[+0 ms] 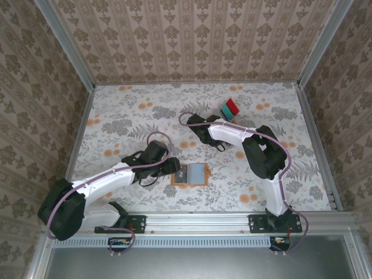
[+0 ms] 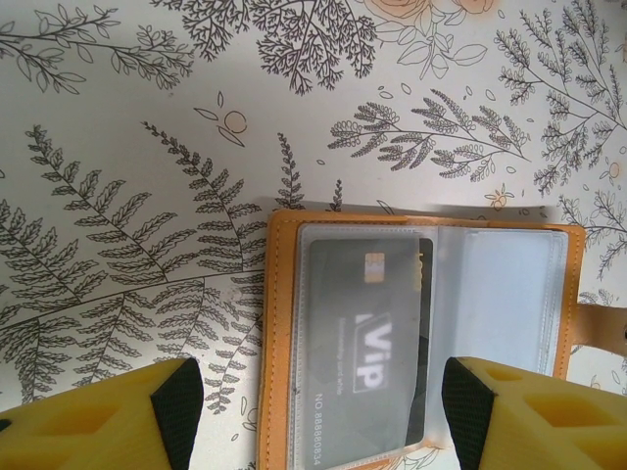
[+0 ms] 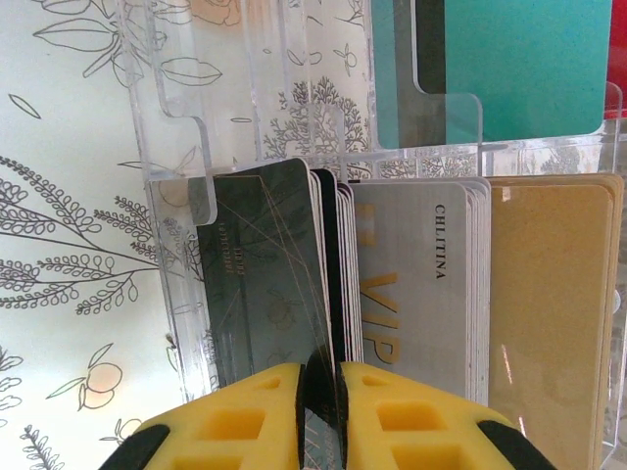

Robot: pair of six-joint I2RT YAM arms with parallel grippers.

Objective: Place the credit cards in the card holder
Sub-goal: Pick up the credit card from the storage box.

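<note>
**Right claw closes on a dark card; left claw hangs open over the wallet**

On the floral-patterned counter (image 2: 127, 147) the orange-tan leather-like card holder (image 2: 277, 323) lies unfolded, near the counter's front edge and between the two arms. Its clear plastic sleeves face up. A dark grey card marked VIP (image 2: 367, 333) sits inside the left sleeve. The left claw (image 2: 313, 421) hovers above the holder with its yellow fingers spread wide apart, touching nothing.

Farther back on the counter stands a clear acrylic card rack (image 3: 176, 147). Its near row holds a dark grey card with fine gold lines (image 3: 260, 284), a stack of silver VIP cards (image 3: 421, 294) and a stack of matte gold cards (image 3: 554, 313). A teal card (image 3: 509, 69) stands in the row behind, with a red card (image 1: 232, 105) beside it. The right claw (image 3: 321, 421) is nearly closed on the lower edge of the gold-lined dark card, which stands upright in the rack.
</note>
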